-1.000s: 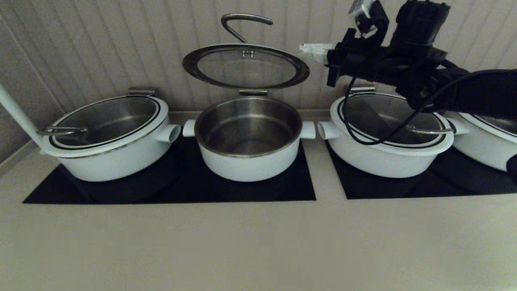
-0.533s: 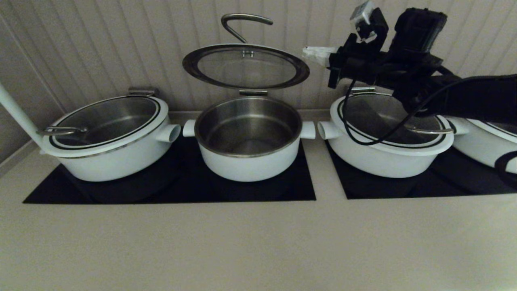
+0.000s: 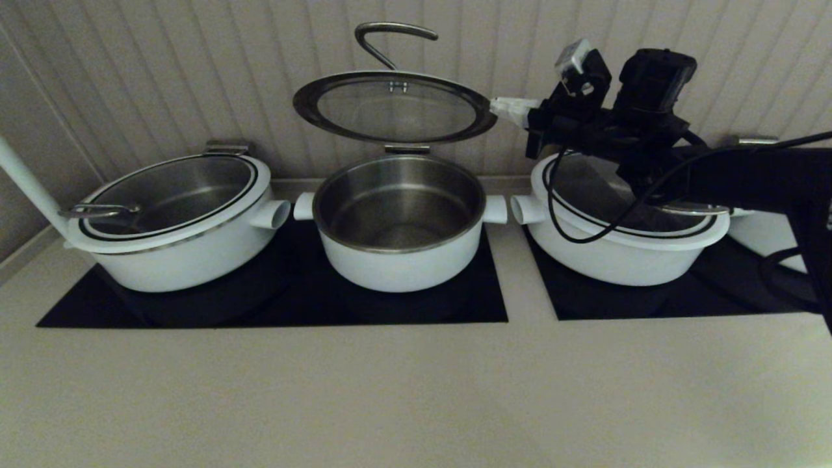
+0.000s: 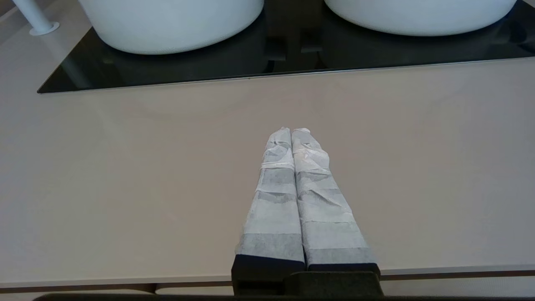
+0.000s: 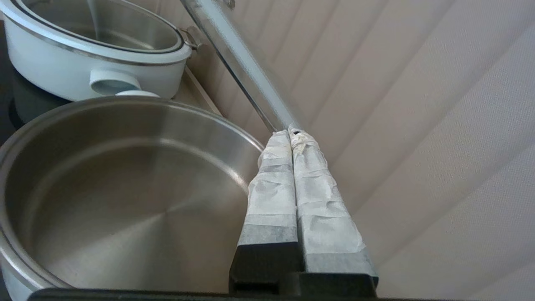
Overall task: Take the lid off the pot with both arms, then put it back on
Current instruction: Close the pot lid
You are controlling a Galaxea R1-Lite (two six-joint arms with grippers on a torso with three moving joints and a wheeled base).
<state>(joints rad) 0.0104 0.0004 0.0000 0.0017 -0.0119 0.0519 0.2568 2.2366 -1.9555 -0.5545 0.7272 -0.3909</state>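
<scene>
The lid stands raised and tilted above the back of the pot, its curved steel handle uppermost. The pot is open and its steel inside shows. My right gripper is shut, and its fingertips are at the lid's right rim. In the right wrist view my right gripper meets the lid's edge above the pot. My left gripper is shut and empty above the bare counter, near its front edge. It is out of the head view.
A wide white pot with a lid stands to the left. Another is under my right arm, and a third is at the far right. Two black cooktops lie under them. A white pole stands far left, and a panelled wall is behind.
My right gripper has moved down, from beside the lid until its tips reach the lid's right rim. The lid and the pot have not moved.
</scene>
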